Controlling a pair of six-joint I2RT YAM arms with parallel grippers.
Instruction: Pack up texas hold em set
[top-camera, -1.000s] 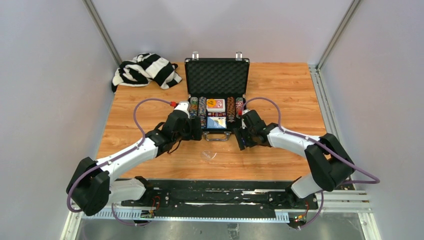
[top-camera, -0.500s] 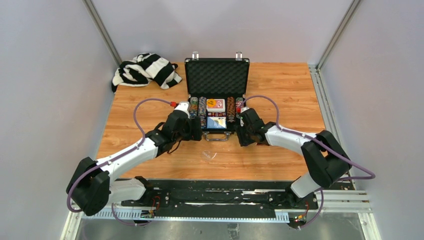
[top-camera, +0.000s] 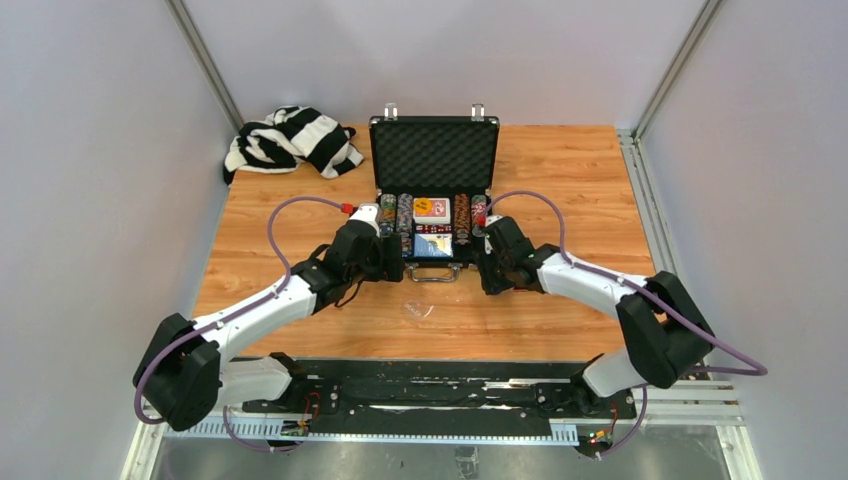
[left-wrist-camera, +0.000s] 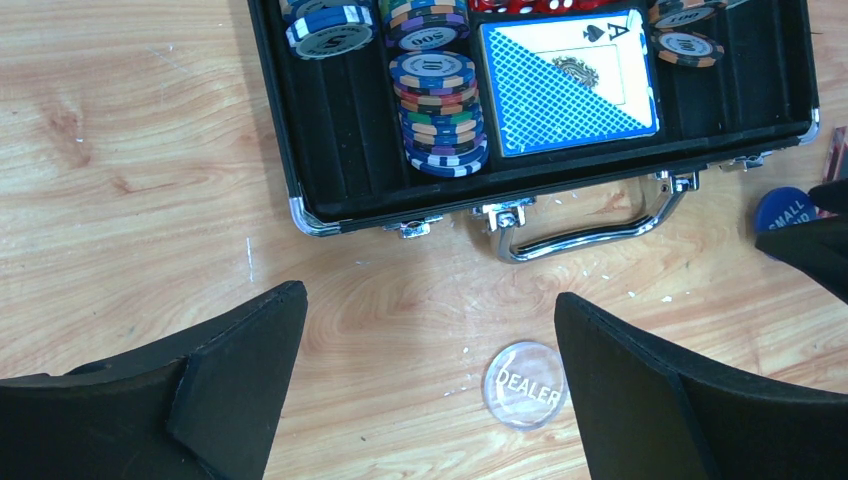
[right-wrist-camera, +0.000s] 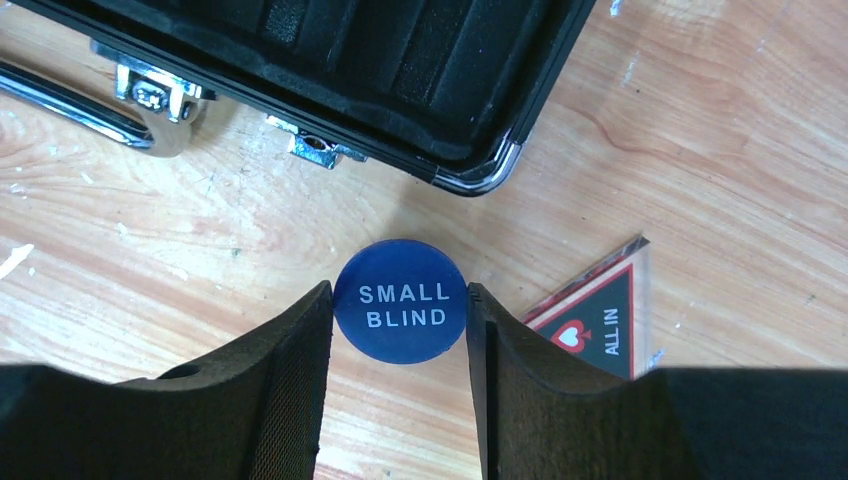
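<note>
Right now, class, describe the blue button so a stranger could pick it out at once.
Find the open black briefcase on the wooden table and go to its near right corner. Off that corner, the blue round button lies between the fingers of the right gripper. It alone reads SMALL BLIND; the neighbouring marker is a triangle reading ALL IN.

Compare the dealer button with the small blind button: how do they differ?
The dealer button is clear; the small blind button is solid blue. The dealer button lies untouched under the open left gripper; the small blind button is pinched in the right gripper. Both are round, lettered, and outside the case.
</note>
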